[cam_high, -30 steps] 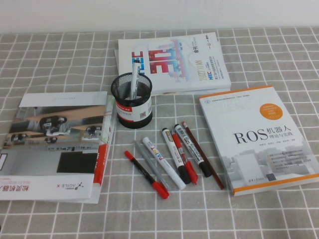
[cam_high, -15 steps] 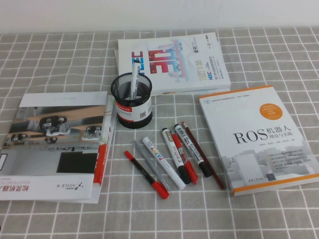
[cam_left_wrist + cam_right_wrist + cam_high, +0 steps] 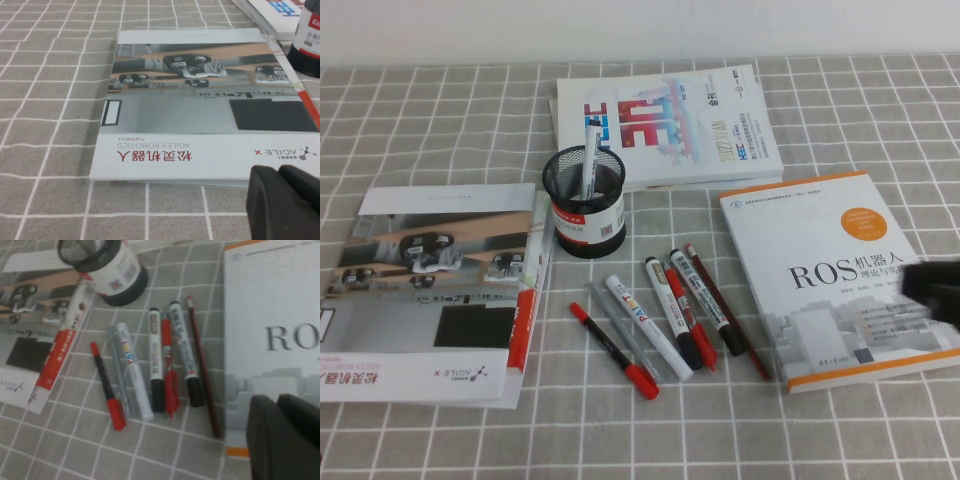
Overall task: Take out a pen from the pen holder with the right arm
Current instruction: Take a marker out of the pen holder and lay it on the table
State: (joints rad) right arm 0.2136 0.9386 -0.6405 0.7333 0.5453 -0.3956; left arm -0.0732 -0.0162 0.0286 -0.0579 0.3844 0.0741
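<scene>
High view: the right gripper (image 3: 923,288), jaws closed, hangs over the ROS book (image 3: 820,240), well apart from the mesh pen holder (image 3: 582,215) holding one white pen (image 3: 588,158). It should open, descend from above and pinch the pen's top. The left gripper (image 3: 278,176), closed, sits by the AgileX brochure (image 3: 200,135).

My right gripper (image 3: 932,290) shows in the high view only as a dark blur at 3 o'clock, over the ROS book (image 3: 820,270), and the frame edge cuts it off. Its wrist camera crops the book and the rim of the pen holder (image 3: 585,205). Mesh hides the lower part of the white pen (image 3: 588,160) standing inside. My left gripper (image 3: 277,172) lies outside the high view; its own camera catches just the pressed-together tips, cropped at the corner. The brochure (image 3: 430,290) runs off the high view at 9 o'clock. The fine print on the covers is too small to read.
</scene>
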